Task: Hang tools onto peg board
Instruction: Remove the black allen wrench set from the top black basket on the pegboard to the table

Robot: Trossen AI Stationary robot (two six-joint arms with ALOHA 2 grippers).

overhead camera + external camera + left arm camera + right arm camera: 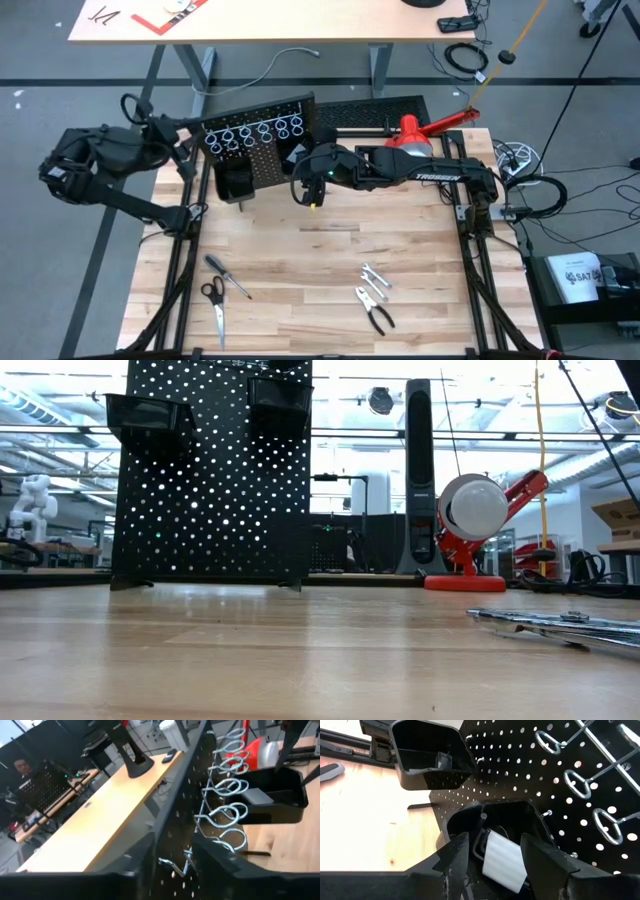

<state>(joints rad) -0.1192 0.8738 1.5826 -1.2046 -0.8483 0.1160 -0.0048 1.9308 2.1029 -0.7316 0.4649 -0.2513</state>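
The tools — scissors (214, 300), screwdriver (227, 275), pliers (375, 309), wrench (375, 277) — lie low in frame on our worktop (330, 250), unhung; above, the peg board (258, 140) rings wait. Our left end effector (172, 865) straddles its edge, empty; our right end effector (492, 857) gapes over a bin (512, 855).

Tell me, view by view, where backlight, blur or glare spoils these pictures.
Low view: the peg board is a backlit silhouette with light through its holes, and the near tool is soft. Left wrist view: the near gripper fingers are blurred. High view: evenly lit.
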